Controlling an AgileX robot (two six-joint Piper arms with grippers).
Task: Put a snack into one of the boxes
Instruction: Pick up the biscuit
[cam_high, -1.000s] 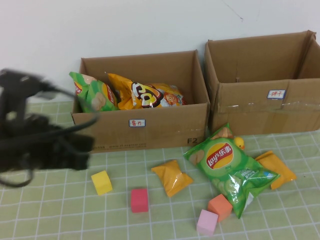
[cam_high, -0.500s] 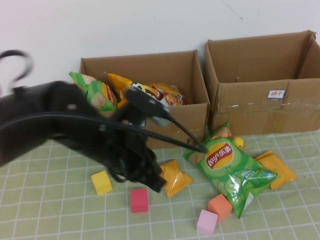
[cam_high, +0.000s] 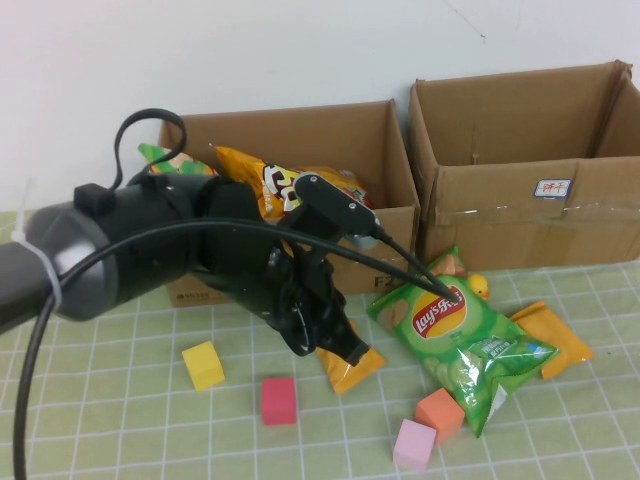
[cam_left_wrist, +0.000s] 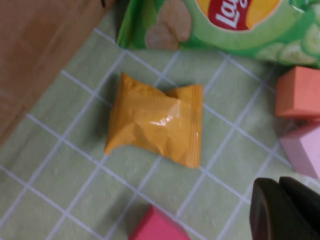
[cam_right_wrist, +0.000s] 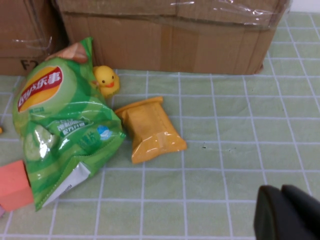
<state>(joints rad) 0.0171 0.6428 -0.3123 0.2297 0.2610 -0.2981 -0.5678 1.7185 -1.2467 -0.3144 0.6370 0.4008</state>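
The small orange snack packet (cam_left_wrist: 156, 119) lies flat on the green checked tablecloth (cam_high: 120, 420), directly under the left gripper (cam_high: 340, 345), which hangs well above it in front of the left box (cam_high: 300, 258); in the high view the arm hides most of the packet and only its near end shows (cam_high: 350, 368). The left gripper is together; the left wrist view shows only a dark finger tip (cam_left_wrist: 285, 210) at its corner, clear of the packet. Just beside the packet are a red block (cam_high: 279, 400) and a yellow block (cam_high: 203, 364), and on its other side lies a big green Lay's chip bag (cam_high: 455, 335), with an orange block (cam_high: 440, 412) and a pink block (cam_high: 414, 443) near the bag's near end. A small yellow duck (cam_right_wrist: 106, 80) sits against the far edge of the green bag, and a second orange packet (cam_right_wrist: 150, 130) lies just beside the bag, in front of the right box (cam_high: 530, 160). The left box already holds several chip bags (cam_high: 265, 180). The right gripper (cam_right_wrist: 287, 212) shows only as a dark tip in its own wrist view, above the cloth near the second orange packet, and it is together too.
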